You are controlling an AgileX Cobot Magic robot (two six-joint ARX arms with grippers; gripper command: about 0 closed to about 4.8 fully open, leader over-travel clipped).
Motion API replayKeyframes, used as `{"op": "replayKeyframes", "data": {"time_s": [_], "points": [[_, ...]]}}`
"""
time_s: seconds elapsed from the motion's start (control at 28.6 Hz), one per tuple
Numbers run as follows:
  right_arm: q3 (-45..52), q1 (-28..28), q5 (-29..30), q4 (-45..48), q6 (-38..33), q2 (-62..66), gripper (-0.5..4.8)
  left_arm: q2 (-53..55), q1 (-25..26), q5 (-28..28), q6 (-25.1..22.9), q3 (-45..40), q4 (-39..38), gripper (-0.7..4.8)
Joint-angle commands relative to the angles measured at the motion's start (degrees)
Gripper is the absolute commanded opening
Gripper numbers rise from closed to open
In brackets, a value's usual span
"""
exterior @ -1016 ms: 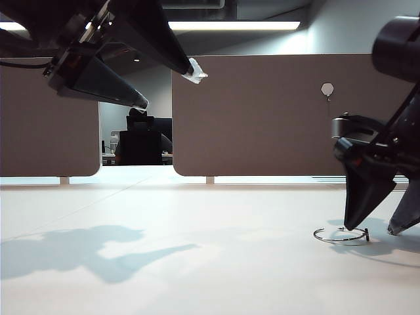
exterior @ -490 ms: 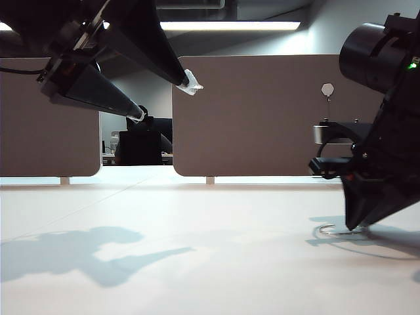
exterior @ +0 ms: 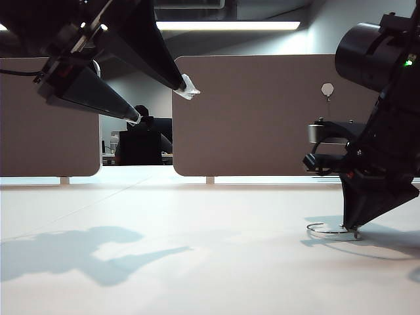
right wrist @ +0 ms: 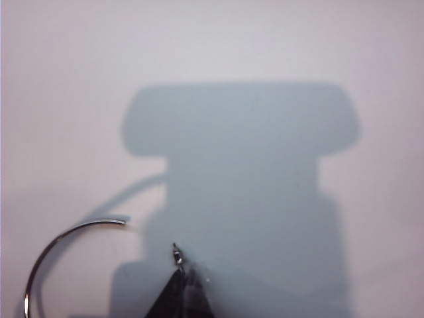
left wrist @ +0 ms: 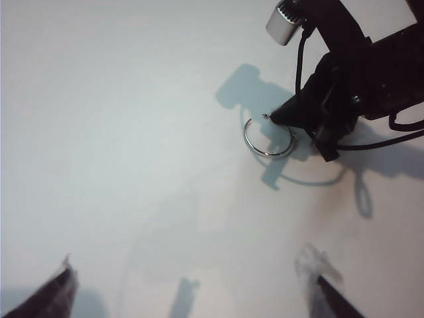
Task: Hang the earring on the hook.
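1. Since a second ago, left gripper (exterior: 162, 103) has barely shifted: high over the left of the worktop (exterior: 197, 262), fingers spread wide, nothing between them.
2. Right gripper (exterior: 355, 228) has come down and leftward onto the earring (exterior: 326, 230) and gone from spread to pressed together; tips now at worktop level on the right.
3. Earring: thin silver hoop lying flat on the worktop, right of centre. It has slid slightly leftward with the gripper.
4. Right wrist view: the closed tips pinch one end of the wire (the other, free end curves away beside them). Left wrist view agrees, tips meeting the hoop's rim.
5. Hook (exterior: 327, 90): small fitting high on the partition (exterior: 262, 118) behind, well above the hoop.
6. Judgement: grasp looks made; lift and carry to the hook not yet begun. Grip on thin wire could slip or let the hoop swing.
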State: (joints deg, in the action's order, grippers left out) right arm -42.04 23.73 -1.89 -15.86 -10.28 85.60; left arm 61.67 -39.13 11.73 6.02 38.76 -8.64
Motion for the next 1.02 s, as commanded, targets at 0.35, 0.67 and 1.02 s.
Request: {"op": "replayKeyframes", "data": {"time_s": [0.35, 0.67, 1.02], "points": [[-13.5, -0.4, 0.3, -4.6, 0.4, -9.1, -0.07, -0.1, 0.0, -0.6, -0.1, 0.5, 1.7, 4.79], [-19.5, -6.4, 0.1, 13.7, -0.7, -10.8, -0.07, -1.2, 0.0, -0.8, 0.0, 1.0, 16.5, 4.79], [-24.4, -18.6, 1.2, 42.7, -4.3, -0.8, -0.07, 3.2, 3.1, -7.0, -6.1, 14.3, 21.5, 4.79]]}}
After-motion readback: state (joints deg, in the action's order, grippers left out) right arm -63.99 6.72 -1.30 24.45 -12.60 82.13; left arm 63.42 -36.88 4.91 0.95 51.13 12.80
